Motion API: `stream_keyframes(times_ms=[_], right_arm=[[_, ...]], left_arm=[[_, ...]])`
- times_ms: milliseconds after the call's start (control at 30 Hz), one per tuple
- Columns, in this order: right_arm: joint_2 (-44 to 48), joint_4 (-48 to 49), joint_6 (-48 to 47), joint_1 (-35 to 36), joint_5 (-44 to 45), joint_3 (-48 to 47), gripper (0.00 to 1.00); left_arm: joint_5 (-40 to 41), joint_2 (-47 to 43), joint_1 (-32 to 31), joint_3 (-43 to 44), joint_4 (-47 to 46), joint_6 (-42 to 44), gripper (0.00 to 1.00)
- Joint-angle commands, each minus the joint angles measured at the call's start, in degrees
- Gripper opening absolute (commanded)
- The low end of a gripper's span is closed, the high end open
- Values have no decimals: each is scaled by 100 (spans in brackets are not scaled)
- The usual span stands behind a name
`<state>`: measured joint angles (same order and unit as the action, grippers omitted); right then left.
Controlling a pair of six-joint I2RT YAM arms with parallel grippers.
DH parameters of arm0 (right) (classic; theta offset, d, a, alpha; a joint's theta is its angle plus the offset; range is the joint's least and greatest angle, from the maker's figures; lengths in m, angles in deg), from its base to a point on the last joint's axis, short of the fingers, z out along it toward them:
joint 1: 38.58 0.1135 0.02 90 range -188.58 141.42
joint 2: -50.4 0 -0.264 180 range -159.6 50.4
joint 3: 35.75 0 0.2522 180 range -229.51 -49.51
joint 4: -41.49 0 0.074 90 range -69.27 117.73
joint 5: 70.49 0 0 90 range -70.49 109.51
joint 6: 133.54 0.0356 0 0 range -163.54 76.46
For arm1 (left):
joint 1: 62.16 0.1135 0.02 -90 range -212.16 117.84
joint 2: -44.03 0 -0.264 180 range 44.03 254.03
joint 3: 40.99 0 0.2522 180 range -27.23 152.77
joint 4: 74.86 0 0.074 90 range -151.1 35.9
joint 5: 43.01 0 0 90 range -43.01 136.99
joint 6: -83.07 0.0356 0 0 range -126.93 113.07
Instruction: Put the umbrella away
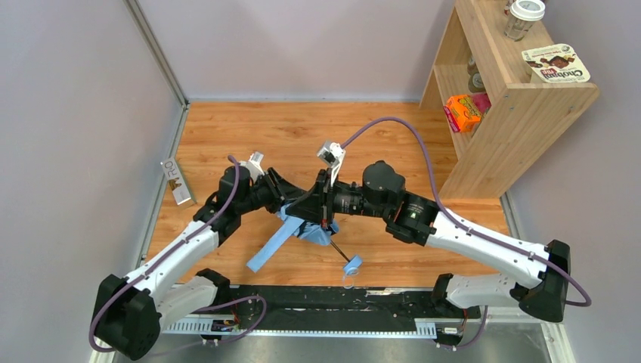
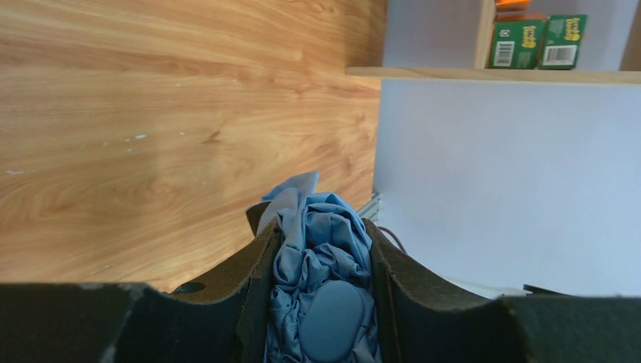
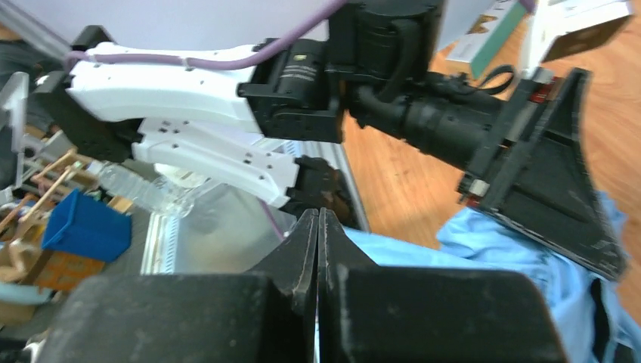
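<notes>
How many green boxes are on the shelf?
2. The left green box and the right green box stand side by side on the shelf; others may be hidden outside the picture.

The left arm (image 1: 189,242) and right arm (image 1: 484,246) meet over the umbrella (image 1: 268,249), crowding the centre. Beyond them the bare wooden table (image 1: 302,128) lies open. A wooden shelf unit (image 1: 521,121) blocks the far right corner; a small box (image 1: 175,181) sits at the left edge.

We see a robotics lab: 2 arms (image 1: 484,242) on a rail (image 1: 302,304), grey partition walls (image 1: 75,113), a stocked wooden shelf (image 1: 521,121).
</notes>
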<state>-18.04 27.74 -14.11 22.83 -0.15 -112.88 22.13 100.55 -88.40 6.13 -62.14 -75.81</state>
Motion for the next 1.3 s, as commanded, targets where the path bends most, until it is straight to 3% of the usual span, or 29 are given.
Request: stream_keyframes(times_ms=[0, 33, 200, 233, 300, 400, 500, 600, 700, 933, 1000, 1100, 1267], right_arm=[[383, -309, -378, -102, 953, 211, 0], [480, -309, -246, -120, 1312, 238, 0], [42, -2660, 212, -682, 1965, -710, 1], [129, -2795, 204, -752, 2210, -668, 7], [453, -2639, 142, -980, 2064, -397, 31], [806, -2129, -479, -1078, 617, -201, 81], [561, -2661, -1165, -772, 427, -534, 92], [280, -3033, -1563, -201, 1505, -869, 94], [-1, -3217, -1537, -138, 2218, -1062, 88], [-134, -3288, -1396, -120, 2915, -1054, 58], [-230, -3428, -1379, -111, 3011, -1115, 37], [-178, -3569, -1335, -111, 3214, -1099, 19], [77, -3526, -1588, -103, 3250, -686, 6]], left_arm=[[-150, -70, 49, 205, -195, 243, 0], [-168, -61, 49, 179, -456, 218, 0], [-730, -105, 233, -356, -2425, -108, 0], [-791, -149, 233, -374, -2915, -30, 0], [-880, -202, 268, -322, -3235, 198, 0], [-845, -351, 286, -77, -2938, 542, 0], [-819, -369, 286, 239, -2343, 927, 0], [-836, -369, 286, 328, -2137, 1087, 0], [-959, -343, 286, 329, -2304, 1061, 0], [-1100, -448, 286, 373, -2287, 1202, 0], [-1117, -457, 286, 373, -2348, 1202, 0], [-1240, -422, 303, 373, -2436, 1219, 0], [-1617, -308, 409, 259, -3162, 922, 0]])
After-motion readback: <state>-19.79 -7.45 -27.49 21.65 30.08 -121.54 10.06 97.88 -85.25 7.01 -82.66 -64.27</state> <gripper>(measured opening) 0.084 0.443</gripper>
